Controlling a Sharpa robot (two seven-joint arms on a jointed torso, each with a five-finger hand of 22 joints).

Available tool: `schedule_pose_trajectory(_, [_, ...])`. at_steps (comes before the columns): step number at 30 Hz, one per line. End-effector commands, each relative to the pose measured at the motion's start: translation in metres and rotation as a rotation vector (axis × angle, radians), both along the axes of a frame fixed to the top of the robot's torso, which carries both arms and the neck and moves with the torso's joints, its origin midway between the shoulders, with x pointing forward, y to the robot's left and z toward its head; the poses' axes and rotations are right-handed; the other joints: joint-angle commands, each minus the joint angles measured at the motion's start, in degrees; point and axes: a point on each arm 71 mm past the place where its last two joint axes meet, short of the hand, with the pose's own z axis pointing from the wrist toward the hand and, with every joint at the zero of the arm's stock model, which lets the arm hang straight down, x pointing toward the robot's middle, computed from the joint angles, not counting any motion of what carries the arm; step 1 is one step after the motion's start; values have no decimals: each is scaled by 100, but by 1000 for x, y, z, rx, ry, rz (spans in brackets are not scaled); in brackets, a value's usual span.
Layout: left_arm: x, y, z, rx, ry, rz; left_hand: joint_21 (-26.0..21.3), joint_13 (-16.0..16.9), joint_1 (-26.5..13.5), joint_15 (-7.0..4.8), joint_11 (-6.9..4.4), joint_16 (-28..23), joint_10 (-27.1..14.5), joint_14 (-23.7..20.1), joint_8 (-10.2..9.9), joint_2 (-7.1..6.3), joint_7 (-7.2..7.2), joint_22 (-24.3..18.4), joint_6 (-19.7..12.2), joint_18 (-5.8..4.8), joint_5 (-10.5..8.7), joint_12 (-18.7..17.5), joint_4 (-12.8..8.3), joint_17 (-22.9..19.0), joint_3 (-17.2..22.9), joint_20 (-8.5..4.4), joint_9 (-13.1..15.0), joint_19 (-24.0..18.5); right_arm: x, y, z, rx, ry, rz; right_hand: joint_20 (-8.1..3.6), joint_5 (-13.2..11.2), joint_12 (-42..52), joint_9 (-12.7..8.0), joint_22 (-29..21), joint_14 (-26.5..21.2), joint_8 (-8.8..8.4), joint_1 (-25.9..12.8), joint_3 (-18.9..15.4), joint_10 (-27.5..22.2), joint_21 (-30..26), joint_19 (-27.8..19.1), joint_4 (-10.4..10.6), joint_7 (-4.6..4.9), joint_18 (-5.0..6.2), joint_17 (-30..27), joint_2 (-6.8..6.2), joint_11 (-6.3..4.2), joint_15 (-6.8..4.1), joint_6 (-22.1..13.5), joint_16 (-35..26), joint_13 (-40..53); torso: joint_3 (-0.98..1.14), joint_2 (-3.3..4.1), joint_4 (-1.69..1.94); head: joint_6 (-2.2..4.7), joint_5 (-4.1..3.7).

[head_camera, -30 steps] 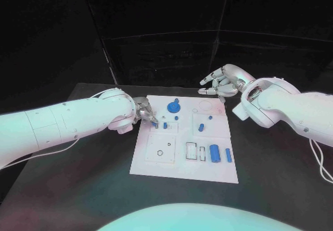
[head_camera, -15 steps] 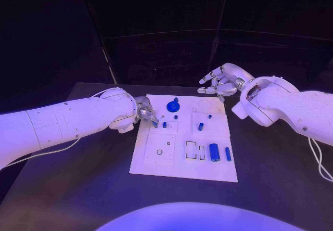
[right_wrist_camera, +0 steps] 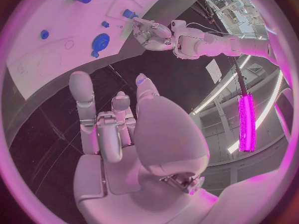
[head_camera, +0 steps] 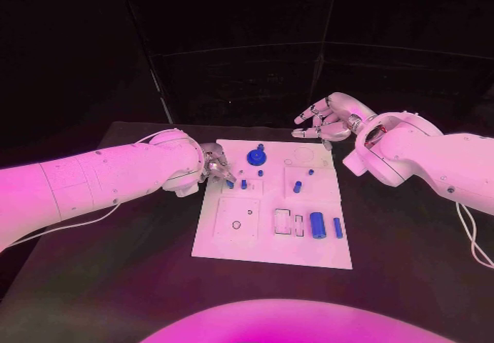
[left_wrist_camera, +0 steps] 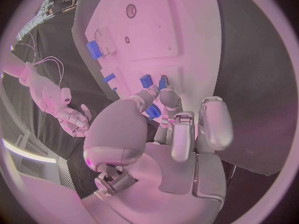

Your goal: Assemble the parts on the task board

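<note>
In the head view the task board (head_camera: 273,236) lies in the middle of the frame on the black table (head_camera: 123,264), and the left hand (head_camera: 215,168) sits at the board's upper left edge, its fingers gathered down over a small blue peg (head_camera: 230,184) beside a second upright peg (head_camera: 244,184). The right hand (head_camera: 324,121) hangs in the upper right, off the board's far corner, fingers loosely spread and holding nothing. A round blue knob (head_camera: 256,158) stands near the board's top, and a blue cylinder (head_camera: 317,224) lies in the lower right. In the left wrist view the left hand's fingertips (left_wrist_camera: 169,98) pinch a blue part (left_wrist_camera: 153,111) just at the board's (left_wrist_camera: 156,40) edge, so that hand is grasping it. In the right wrist view the right hand (right_wrist_camera: 115,119) is released, with the board (right_wrist_camera: 56,50) in the upper left. The risk, as I judge it, is the pinched part tilting or slipping if pressed off-axis, jamming at its hole or knocking the neighbouring peg.
</note>
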Motion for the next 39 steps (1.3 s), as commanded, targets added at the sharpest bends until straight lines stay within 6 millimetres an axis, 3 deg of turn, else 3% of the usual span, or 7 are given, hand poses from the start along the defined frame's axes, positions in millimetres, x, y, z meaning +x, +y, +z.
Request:
schedule_pose_trajectory(1, [0,0,-1,20,19,-17,-2,-12,-6,-9,-22,36,25,605,38,52,-48,1,6,9,16,-1,-493,1508,541,-2,133,28,0,1,1,2,-1,8,-9,28,9,-2,-6,606,23,56,-10,-35,-32,26,29,3,57,1505,2,-9,-18,-44,14,-7,-2,0,0,-1,-1])
schedule_pose_trajectory(23, [-1,-3,-3,33,42,-35,0,-13,-23,-10,-21,36,27,605,52,37,-49,5,-4,8,15,1,-493,1508,554,-3,145,29,0,2,1,2,-2,9,-9,37,14,-3,-1,606,24,60,-17,-35,-32,29,36,4,56,1505,2,-8,-18,-49,14,-5,-1,2,-2,-10,0])
schedule_pose_trajectory(39, [3,-2,-4,46,55,-35,-5,-50,-269,-29,-51,36,30,605,151,-58,-99,17,34,7,1,3,-339,1508,365,-17,208,29,1,3,1,3,-2,12,-9,37,14,-3,-1,606,24,60,-17,-35,-32,29,36,4,56,1505,2,-8,-18,-49,14,-5,-1,0,0,-35,-9])
